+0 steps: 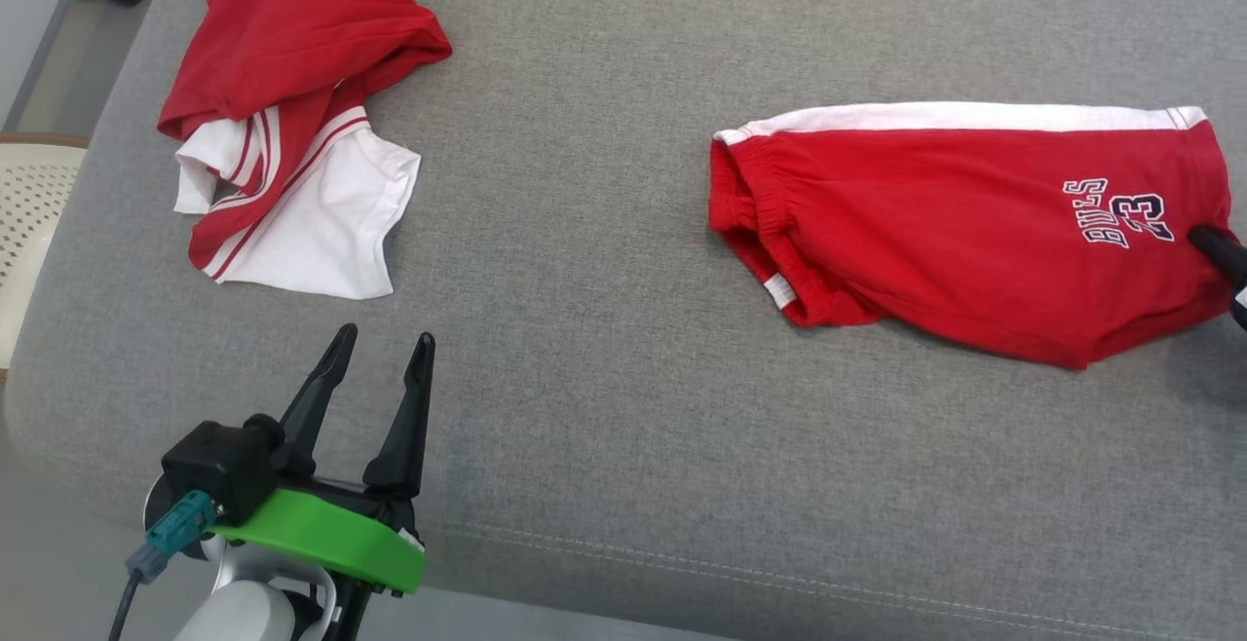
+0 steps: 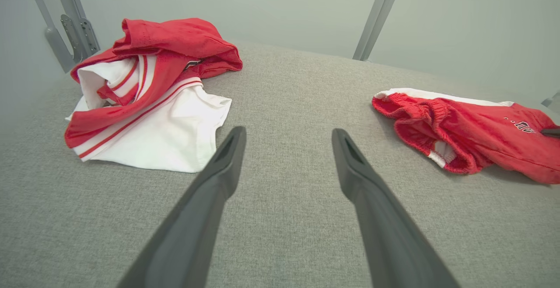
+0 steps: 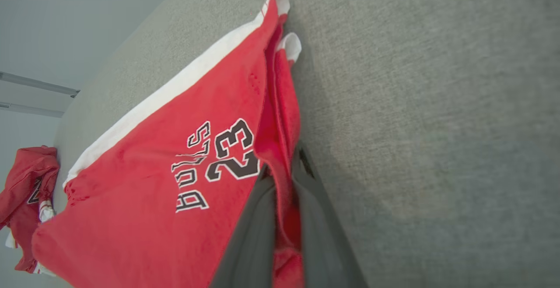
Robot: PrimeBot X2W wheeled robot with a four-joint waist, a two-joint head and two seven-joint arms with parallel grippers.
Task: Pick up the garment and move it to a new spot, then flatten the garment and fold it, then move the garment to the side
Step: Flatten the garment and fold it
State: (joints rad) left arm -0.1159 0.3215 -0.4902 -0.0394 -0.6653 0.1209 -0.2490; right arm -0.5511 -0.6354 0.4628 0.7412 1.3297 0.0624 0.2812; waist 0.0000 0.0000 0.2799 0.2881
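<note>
The garment [image 1: 955,222] is a pair of red shorts with a white side stripe and "BULLS 23" printed on it, lying folded on the grey surface at the right; it also appears in the left wrist view [image 2: 472,135]. My right gripper [image 3: 282,170] is shut on the hem of the shorts [image 3: 175,156], red cloth pinched between its two dark fingers; its tip [image 1: 1213,242] shows at the right edge of the head view. My left gripper [image 1: 382,344] stands open at the lower left, holding nothing, fingers [image 2: 223,161] apart over bare fabric.
A crumpled red and white shirt [image 1: 292,115] lies at the far left, just beyond my left gripper, and in the left wrist view [image 2: 148,91]. The grey padded surface [image 1: 604,329] ends in a stitched front edge. A cream perforated chair [image 1: 29,212] stands off the left side.
</note>
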